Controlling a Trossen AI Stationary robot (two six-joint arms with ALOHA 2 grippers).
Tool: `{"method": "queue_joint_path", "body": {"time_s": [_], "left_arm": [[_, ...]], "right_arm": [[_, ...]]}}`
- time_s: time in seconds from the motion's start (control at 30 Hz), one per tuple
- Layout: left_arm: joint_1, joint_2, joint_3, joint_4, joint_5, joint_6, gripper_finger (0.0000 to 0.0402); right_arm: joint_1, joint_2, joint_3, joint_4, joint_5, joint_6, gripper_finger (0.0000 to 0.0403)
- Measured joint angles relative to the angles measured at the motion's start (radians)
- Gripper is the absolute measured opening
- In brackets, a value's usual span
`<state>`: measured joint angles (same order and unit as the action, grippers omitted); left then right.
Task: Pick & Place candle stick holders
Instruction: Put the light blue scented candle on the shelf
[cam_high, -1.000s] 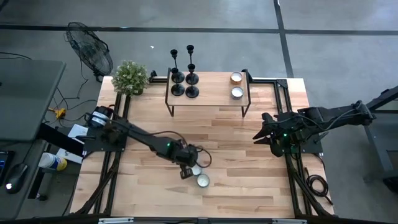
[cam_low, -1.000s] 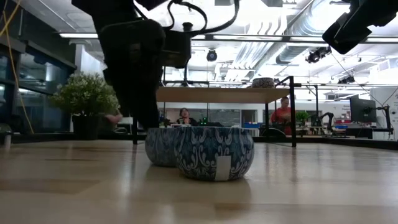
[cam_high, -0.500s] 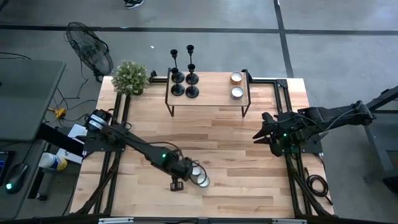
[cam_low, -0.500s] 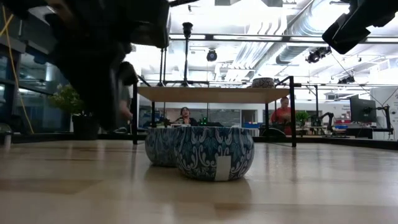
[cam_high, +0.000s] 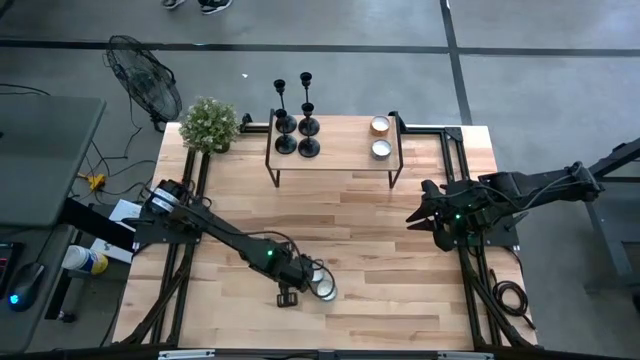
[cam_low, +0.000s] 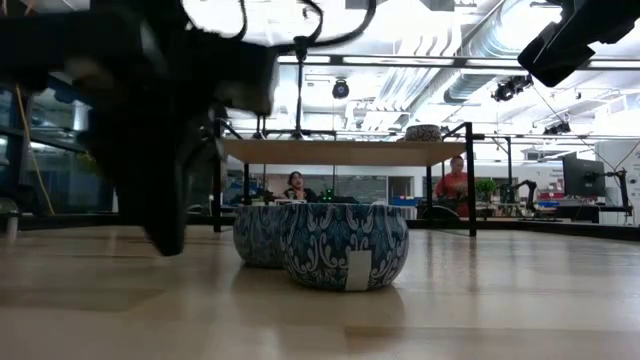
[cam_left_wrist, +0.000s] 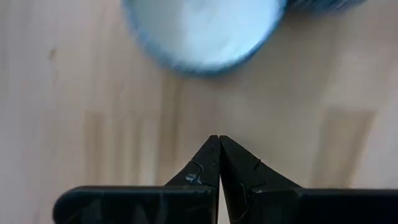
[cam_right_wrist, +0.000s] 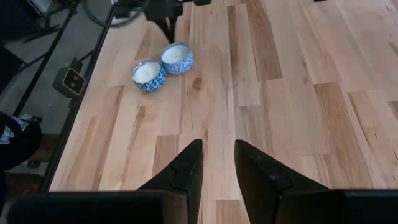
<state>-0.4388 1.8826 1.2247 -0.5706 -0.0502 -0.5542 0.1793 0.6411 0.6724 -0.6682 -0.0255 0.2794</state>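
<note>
- Candle stick holders (cam_high: 295, 122): four black ones, grouped upright on the left end of a raised shelf (cam_high: 335, 156) at the far side of the table (cam_high: 400, 280); none of them touched by me.
- On the same shelf, right end: two small tealight cups (cam_high: 380, 137), well apart from the holders.
- My left hand (cam_high: 287, 297) is low over the table near the front edge, just beside two blue patterned candle tins (cam_high: 320, 284); fingers pressed together, tips meeting, pinching nothing.
- From my left wrist, one tin (cam_left_wrist: 202, 34) with white wax sits just ahead of my closed fingertips (cam_left_wrist: 217, 146), not touching.
- Low view: the two tins (cam_low: 325, 243) stand side by side, touching or nearly so; my left arm is a dark shape just beside them.
- My right hand (cam_high: 415, 219) waits above the right side of the table, well apart from tins and shelf; fingers (cam_right_wrist: 186, 165) slightly spread, a bare gap between them, holding nothing.
- Potted plant (cam_high: 209, 124) at the far left corner of the table, near the shelf.
- Fan (cam_high: 143, 75) on the floor beyond that corner.
- Two people seated in the room behind, seen in the low view.
</note>
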Motion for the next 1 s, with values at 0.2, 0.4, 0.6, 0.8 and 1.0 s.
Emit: {"method": "queue_joint_path", "body": {"time_s": [0.2, 0.4, 0.6, 0.8, 1.0], "left_arm": [[0.030, 0.018, 0.030, 0.082, -0.023, 0.005, 0.0000], [0.083, 0.020, 0.032, 0.164, -0.068, 0.046, 0.0000], [0.161, 0.020, 0.032, 0.275, -0.089, 0.139, 0.0000], [0.233, 0.007, 0.032, 0.273, -0.122, 0.132, 0.0000], [0.230, -0.088, 0.032, 0.214, -0.172, 0.141, 0.0000]], "right_arm": [[0.000, 0.000, 0.000, 0.016, -0.001, 0.008, 0.0084], [0.000, 0.008, 0.000, 0.024, 0.008, 0.008, 0.0084], [0.000, 0.010, 0.000, 0.035, 0.011, 0.009, 0.0084], [0.000, 0.014, 0.000, 0.053, 0.008, 0.058, 0.0084], [0.000, 0.013, 0.000, 0.052, -0.011, 0.060, 0.0084]]}}
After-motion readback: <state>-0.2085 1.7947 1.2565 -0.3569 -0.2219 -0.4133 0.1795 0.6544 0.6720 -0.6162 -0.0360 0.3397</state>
